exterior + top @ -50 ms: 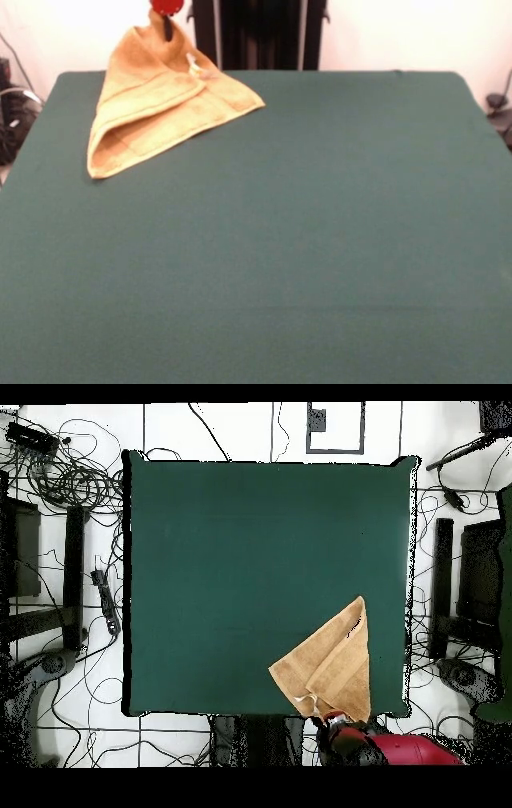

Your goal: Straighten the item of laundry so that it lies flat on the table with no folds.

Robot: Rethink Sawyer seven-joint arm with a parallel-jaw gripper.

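The item of laundry [160, 104], an orange-tan towel, is pinched at one raised corner by the gripper [167, 24], whose dark fingers [168, 30] we see clenched on the cloth just below a red part of the arm. From that lifted peak we see the towel drape down and spread onto the table [280, 240], folded over itself in a rough triangle, with a white label [193, 64] showing near the top. In the overhead view we find the towel [330, 669] at the green table's [250, 564] corner, near the arm [390, 746].
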